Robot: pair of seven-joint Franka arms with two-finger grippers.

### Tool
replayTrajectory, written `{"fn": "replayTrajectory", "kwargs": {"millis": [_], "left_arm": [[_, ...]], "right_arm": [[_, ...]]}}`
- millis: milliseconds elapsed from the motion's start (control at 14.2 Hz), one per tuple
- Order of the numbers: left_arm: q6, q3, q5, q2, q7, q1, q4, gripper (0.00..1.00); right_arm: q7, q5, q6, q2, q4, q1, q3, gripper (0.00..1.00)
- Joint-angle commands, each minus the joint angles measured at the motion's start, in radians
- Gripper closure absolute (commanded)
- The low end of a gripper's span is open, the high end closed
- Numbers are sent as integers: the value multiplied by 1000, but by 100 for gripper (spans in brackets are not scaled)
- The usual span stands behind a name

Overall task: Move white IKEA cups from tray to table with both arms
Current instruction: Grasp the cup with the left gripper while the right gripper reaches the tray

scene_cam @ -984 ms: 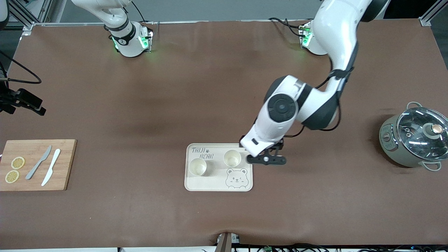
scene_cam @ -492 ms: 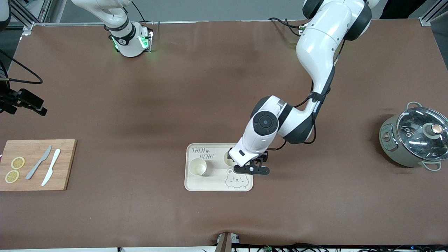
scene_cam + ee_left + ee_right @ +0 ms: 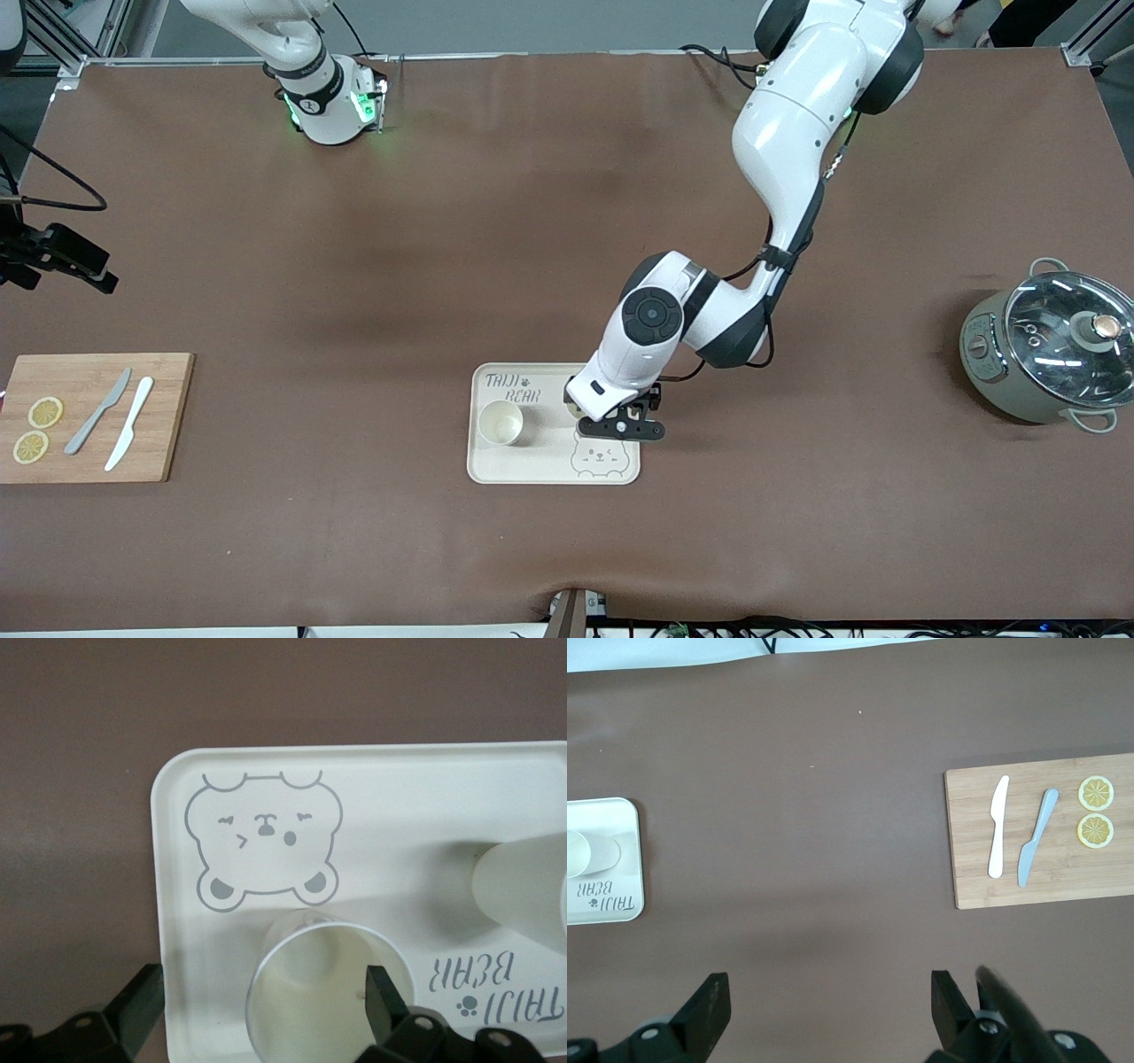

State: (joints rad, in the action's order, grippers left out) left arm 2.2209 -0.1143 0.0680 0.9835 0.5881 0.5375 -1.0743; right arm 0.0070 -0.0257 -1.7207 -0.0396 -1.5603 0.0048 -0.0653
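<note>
Left gripper (image 3: 620,429) lower and farther over the bear tray (image 3: 549,470) than half a second ago, fingers spread wide astride one white cup (image 3: 330,997) without clamping it. Cup largely hidden by the wrist in front view. Second white cup (image 3: 500,423) upright on tray, toward the right arm's end. Right gripper (image 3: 824,1005) waiting aloft, fingers wide, empty.

— What colours are on the table (image 3: 354,266)?
— Brown covering. The tray (image 3: 532,470) is cream with a grey bear drawing (image 3: 263,839) and grey lettering (image 3: 494,988). Both cups (image 3: 500,423) are plain cream-white.
— And the board?
— The cutting board (image 3: 168,416) is pale wood, holding two yellow lemon slices (image 3: 44,412), a grey knife (image 3: 97,424) and a white knife (image 3: 129,423).
— The pot (image 3: 1045,354)?
— Grey-green.
</note>
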Motion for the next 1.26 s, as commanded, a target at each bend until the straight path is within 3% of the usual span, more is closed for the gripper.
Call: {"fn": "replayTrajectory", "kwargs": {"millis": [0, 351, 422, 492, 914, 1195], "left_arm": [[16, 15, 22, 36, 68, 24, 19, 0], [37, 15, 30, 44, 64, 25, 17, 4], [40, 15, 27, 44, 76, 22, 16, 81], [40, 15, 30, 38, 59, 12, 14, 100], [42, 15, 30, 44, 55, 13, 14, 100], [42, 15, 29, 43, 64, 16, 14, 100]], "right_arm": [[5, 3, 1, -58, 12, 32, 10, 0], [30, -51, -49, -163, 12, 92, 10, 0], [68, -72, -68, -192, 12, 99, 10, 0], [103, -80, -89, -216, 14, 115, 10, 0], [313, -89, -310, -394, 22, 231, 19, 0], [415, -95, -419, -535, 87, 320, 19, 0]]}}
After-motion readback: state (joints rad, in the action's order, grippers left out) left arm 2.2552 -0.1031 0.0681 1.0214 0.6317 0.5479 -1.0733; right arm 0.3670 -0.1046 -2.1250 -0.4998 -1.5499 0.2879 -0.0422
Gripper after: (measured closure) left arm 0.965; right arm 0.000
